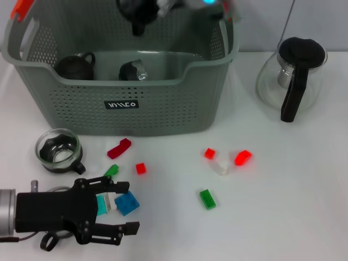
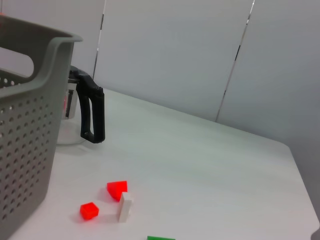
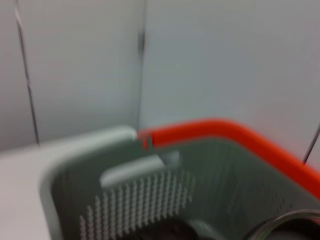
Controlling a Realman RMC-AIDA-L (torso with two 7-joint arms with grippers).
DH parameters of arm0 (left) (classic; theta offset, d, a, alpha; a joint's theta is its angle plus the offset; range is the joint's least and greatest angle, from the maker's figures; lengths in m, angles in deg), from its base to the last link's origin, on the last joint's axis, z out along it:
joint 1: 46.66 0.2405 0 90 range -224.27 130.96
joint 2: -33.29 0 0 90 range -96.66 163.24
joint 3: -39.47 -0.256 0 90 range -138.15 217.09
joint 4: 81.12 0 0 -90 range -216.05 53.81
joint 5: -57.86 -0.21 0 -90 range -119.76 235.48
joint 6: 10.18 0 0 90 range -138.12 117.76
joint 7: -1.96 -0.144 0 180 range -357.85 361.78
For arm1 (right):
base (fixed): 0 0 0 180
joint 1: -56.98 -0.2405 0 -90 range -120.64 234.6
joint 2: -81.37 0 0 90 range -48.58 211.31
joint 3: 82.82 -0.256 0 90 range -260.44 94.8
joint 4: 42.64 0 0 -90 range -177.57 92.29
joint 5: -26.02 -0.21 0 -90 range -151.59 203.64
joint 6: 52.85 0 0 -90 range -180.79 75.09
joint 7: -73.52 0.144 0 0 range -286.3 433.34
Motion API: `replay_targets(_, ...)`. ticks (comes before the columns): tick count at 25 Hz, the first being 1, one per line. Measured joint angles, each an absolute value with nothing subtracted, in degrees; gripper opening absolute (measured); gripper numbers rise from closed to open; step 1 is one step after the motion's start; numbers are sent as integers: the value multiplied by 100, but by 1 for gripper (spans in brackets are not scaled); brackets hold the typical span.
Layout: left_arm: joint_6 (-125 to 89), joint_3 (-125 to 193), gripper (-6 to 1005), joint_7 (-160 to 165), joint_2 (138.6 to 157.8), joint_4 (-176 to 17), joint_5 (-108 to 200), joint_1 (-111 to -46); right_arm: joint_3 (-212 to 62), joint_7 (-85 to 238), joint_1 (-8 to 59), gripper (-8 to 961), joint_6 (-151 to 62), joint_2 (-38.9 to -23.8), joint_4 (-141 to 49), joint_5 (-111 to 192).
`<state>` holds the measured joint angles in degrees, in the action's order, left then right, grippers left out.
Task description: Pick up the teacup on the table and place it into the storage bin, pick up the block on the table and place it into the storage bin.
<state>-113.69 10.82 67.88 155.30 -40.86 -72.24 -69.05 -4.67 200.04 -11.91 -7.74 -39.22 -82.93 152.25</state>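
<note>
My left gripper (image 1: 117, 209) is sitting low at the table's (image 1: 283, 206) near edge, jaws spread wide above the blue block (image 1: 126, 203) and a teal one. Glass teacup (image 1: 58, 150) is standing just in front of the storage bin (image 1: 157, 109). My right gripper (image 1: 142, 12) is hovering blurred over the bin; can't tell its jaw state.

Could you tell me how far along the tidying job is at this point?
Two dark teacups already sit in the storage bin. The left gripper, jaws open, is above the blue block. One glass teacup and the scattered blocks remain on the table.
</note>
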Motion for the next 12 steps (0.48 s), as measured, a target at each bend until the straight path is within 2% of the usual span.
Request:
replay_targets(6, -11365, 1082, 902, 6788, 15523, -4086, -7222, -6934, 400, 20140, -1667, 64, -1811, -3944, -7091, 15245)
replay_targets(12, -11354, 1082, 902, 6809, 15508, -4109, -7219, -6982, 476, 20138, -1659, 64, -1961, -3953, -6819, 15238)
